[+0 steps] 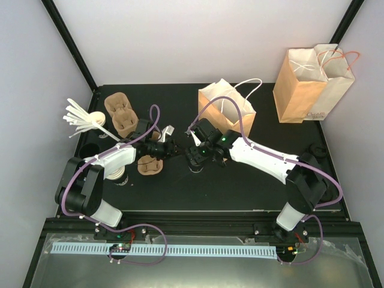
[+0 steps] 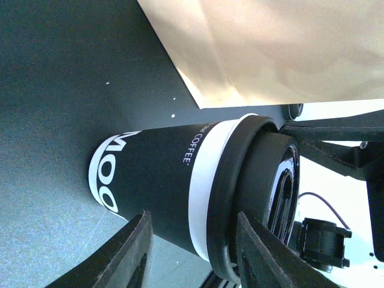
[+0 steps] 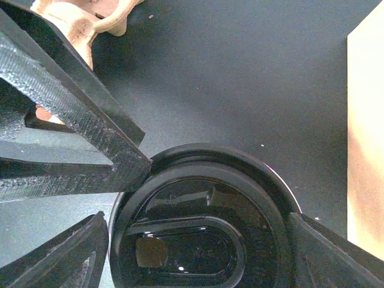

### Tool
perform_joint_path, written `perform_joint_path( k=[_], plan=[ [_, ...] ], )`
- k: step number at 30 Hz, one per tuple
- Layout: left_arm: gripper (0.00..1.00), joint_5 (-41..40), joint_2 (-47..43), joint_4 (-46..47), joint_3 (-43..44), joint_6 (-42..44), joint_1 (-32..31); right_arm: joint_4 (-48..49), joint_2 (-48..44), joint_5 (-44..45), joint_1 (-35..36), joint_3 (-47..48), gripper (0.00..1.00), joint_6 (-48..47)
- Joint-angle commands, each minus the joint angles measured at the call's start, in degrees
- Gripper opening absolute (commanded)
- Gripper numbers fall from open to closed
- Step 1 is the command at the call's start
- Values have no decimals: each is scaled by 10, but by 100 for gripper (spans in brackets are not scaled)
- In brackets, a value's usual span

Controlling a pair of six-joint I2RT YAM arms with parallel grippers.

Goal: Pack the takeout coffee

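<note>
Table (image 1: 240, 186): black, carrying everything below.
Large paper bag (image 1: 300, 90): upright at the far right corner.
Small paper bag (image 1: 222, 102): upright at centre rear, just behind both grippers.
Cup carriers (image 1: 120, 113): brown pulp, on the left side.
Takeout coffee (image 2: 162, 180): upright on the table in front of the small paper bag, between the two grippers; black cup, white band, black lid (image 3: 198, 240).
Right gripper (image 3: 199, 221): above the lid, fingers spread wide at either side of its rim; whether they press it, I cannot tell.
Left gripper (image 2: 192, 216): turned sideways, jaws apart, clamping nothing, one tip touching the lid rim.
</note>
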Motion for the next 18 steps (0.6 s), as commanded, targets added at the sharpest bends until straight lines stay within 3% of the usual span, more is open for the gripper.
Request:
perform_joint_path(
  k=[1,6,12,18],
  plan=[
    [41,10,-14,7,4,1,-5,-41,2,-28,4,10,83,6],
    [42,5,-19,2,9,-2,-5,-67,8,-6,5,45,88,3],
    [53,-20,-34,-26,28,8,-4,-91,-2,18,4,82,93,-3],
    [56,-44,-52,-62,51,20,-4,-102,-15,32,3,92,91,10]
  ],
)
